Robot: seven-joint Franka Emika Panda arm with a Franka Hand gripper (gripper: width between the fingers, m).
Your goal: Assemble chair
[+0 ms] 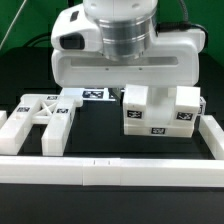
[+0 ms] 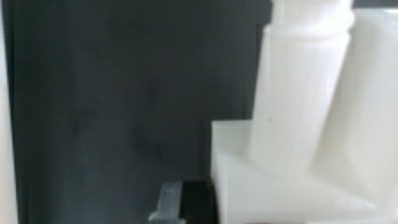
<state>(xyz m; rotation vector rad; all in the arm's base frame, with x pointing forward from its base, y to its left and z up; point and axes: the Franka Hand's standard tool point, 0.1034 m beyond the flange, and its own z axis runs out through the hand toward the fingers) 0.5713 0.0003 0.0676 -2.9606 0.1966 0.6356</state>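
Note:
The chunky white seat block (image 1: 160, 112) with black-and-white tags stands on the black table, right of centre in the exterior view. My gripper is closed on it, and its fingers are hidden behind the white hand. In the wrist view a blurred white block (image 2: 302, 185) with a rounded post (image 2: 306, 80) fills one side, very close to the camera. One grey finger (image 2: 182, 202) lies against that block's edge. The other finger is hidden. An X-braced side frame (image 1: 45, 115) lies flat on the exterior view's left.
The marker board (image 1: 95, 96) lies behind the side frame. Long low white border rails run along the front (image 1: 110, 172) and the exterior view's right (image 1: 211, 135). Dark bare table shows in the wrist view (image 2: 107, 110).

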